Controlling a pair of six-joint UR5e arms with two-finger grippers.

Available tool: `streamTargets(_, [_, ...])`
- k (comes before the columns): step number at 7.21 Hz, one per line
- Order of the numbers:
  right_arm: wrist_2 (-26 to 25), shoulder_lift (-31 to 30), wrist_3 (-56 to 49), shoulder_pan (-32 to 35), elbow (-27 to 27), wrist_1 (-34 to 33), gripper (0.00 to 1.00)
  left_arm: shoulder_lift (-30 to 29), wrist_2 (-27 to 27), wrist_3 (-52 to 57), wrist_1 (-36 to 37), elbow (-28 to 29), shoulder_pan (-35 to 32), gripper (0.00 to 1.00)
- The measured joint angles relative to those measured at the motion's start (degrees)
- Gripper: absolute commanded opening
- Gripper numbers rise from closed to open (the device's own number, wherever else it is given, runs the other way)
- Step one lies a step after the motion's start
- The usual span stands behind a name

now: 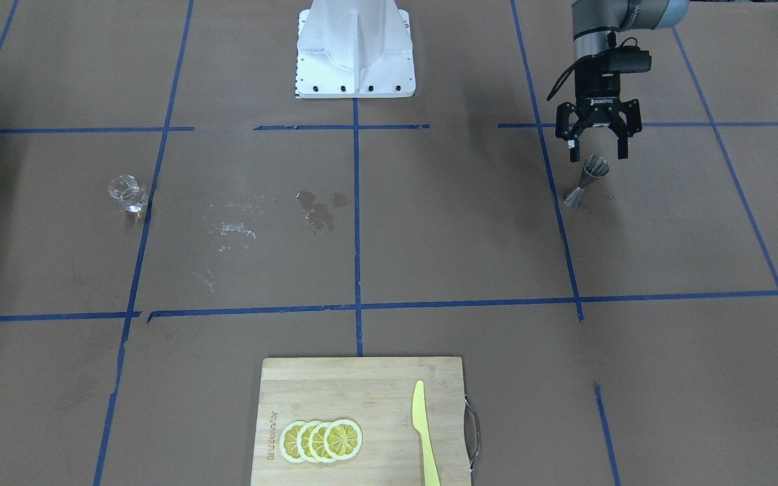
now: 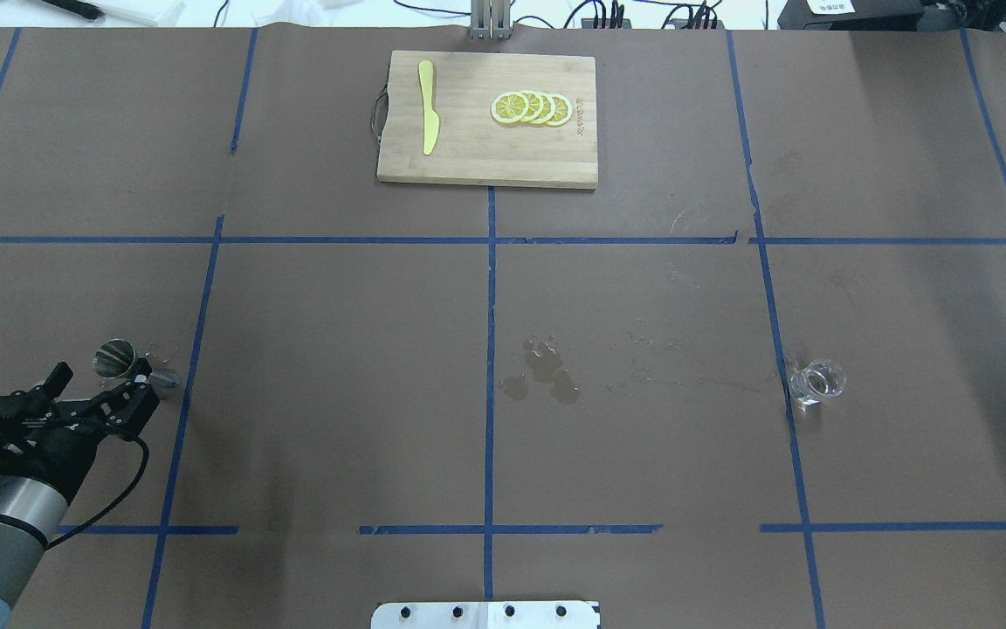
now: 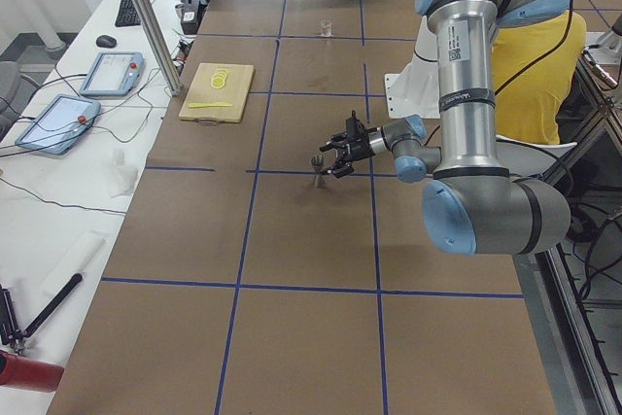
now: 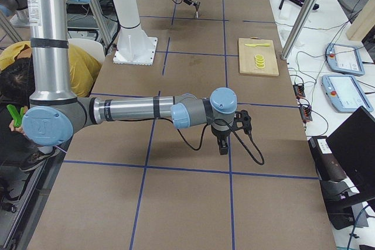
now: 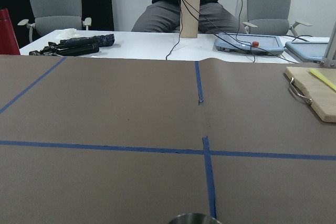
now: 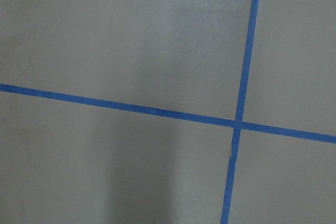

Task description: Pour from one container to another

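Observation:
The steel jigger (image 1: 588, 179) stands upright on the brown table on my left side, also seen from overhead as the jigger (image 2: 123, 362). My left gripper (image 1: 598, 154) is open, its two fingers spread just on the robot's side of the jigger's upper cone and not touching it. Only the jigger's rim (image 5: 194, 219) shows at the bottom edge of the left wrist view. The clear glass cup (image 2: 815, 381) stands alone far off on my right side. My right gripper (image 4: 222, 144) hangs over bare table, pointing down; it is open.
A bamboo cutting board (image 2: 485, 157) with lemon slices (image 2: 531, 108) and a yellow knife (image 2: 428, 107) lies at the far edge. Wet spots (image 2: 545, 371) mark the table's middle. The white robot base (image 1: 355, 54) stands at the near edge.

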Motion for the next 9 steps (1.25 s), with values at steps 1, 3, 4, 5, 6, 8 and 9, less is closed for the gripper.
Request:
streamTargets(1, [0.1,-0.1,0.0,0.0,0.0,0.0,1.0,-0.9,0.2,0.0,0.0,1.1,0.1,0.99])
streamTargets(3, [0.1,-0.2,0.0,0.0,-0.1,0.0,1.0,-3.0,0.7,-0.1,-0.1,4.0,0.2,0.99])
streamTargets(4, [0.1,-0.2,0.0,0.0,-0.2,0.0,1.0,-4.1,0.8,-0.5,-0.2,5.6,0.2,0.99])
streamTargets(5, [0.1,-0.3,0.0,0.0,-0.2,0.0,1.0,-5.0,1.0,-1.4,-0.3,7.2,0.2,0.98])
streamTargets(6, [0.1,-0.3,0.0,0.0,-0.2,0.0,1.0,-5.8,1.4,-2.0,-0.4,8.8,0.2,0.93])
streamTargets(8, [0.2,-0.3,0.0,0.0,-0.2,0.0,1.0,-6.4,1.6,-2.5,-0.5,10.5,0.2,0.86])
streamTargets(9, [0.2,-0.3,0.0,0.0,-0.2,0.0,1.0,-6.7,1.6,-2.5,-0.6,11.0,0.2,0.85])
